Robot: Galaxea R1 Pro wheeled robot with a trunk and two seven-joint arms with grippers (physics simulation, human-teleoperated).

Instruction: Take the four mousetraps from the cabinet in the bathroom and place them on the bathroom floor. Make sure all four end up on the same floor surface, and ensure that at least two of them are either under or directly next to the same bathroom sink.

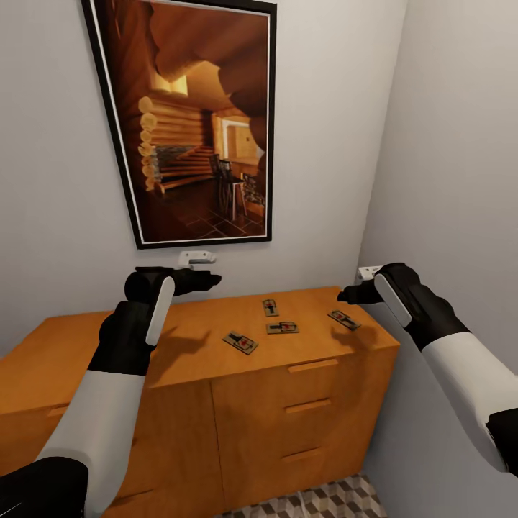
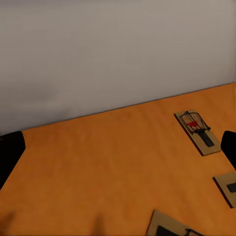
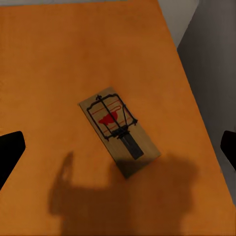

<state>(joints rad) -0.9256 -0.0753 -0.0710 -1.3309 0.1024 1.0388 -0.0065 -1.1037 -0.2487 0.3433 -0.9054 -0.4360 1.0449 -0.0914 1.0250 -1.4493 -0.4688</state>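
Observation:
Several mousetraps lie flat on top of the orange-brown cabinet (image 1: 86, 360), toward its right half. One mousetrap (image 1: 270, 307) is nearest the wall, another (image 1: 283, 327) just in front of it, a third (image 1: 240, 342) further left, and the last mousetrap (image 1: 344, 319) near the right end. My left gripper (image 1: 208, 279) hovers open above the cabinet top, left of the traps. The right gripper (image 1: 350, 293) hangs open over the rightmost trap (image 3: 119, 129). A strip of cube-patterned bathroom floor (image 1: 327, 501) shows below the cabinet.
A large framed picture (image 1: 198, 115) hangs on the wall behind the cabinet, with a small white fitting (image 1: 196, 257) under it. A grey side wall (image 1: 460, 180) stands close to the cabinet's right end. Drawers (image 1: 309, 406) fill the cabinet's right front.

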